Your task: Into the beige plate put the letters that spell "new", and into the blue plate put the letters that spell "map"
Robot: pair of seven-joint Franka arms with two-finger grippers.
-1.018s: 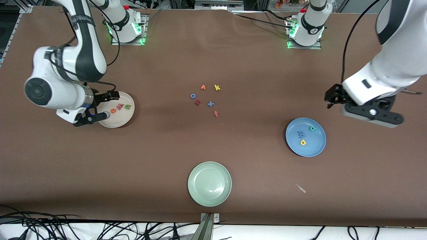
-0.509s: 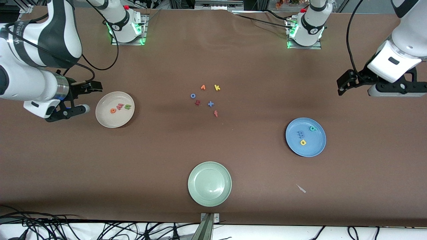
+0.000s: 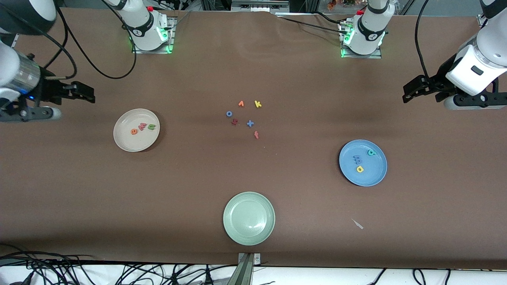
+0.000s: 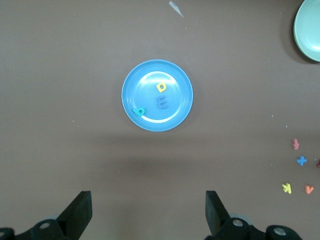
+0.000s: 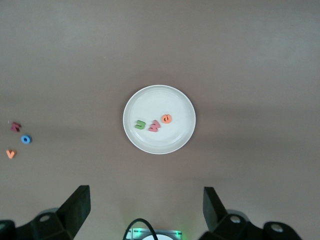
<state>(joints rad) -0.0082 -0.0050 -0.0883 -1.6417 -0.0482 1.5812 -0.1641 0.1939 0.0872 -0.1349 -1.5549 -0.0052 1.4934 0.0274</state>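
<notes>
The pale green plate point(image 3: 248, 218) is lying nearest to the front camera. Farther, toward the left arm's end, the blue plate point(image 3: 374, 178) is holding the yellow a point(image 3: 359, 169), the blue E point(image 3: 357, 160) and the teal-green p point(image 3: 371, 152). Toward the right arm's end, the beige plate point(image 3: 134, 144) is carrying the orange e point(image 3: 134, 131), the pinkish-red w point(image 3: 141, 126) and the green n point(image 3: 151, 127). Between them, farther still, spare letters point(image 3: 245, 117) are lying. The left gripper point(image 4: 147, 212) is hanging high with jaws spread, holding nothing. The right gripper point(image 5: 146, 209) is doing the same, empty.
</notes>
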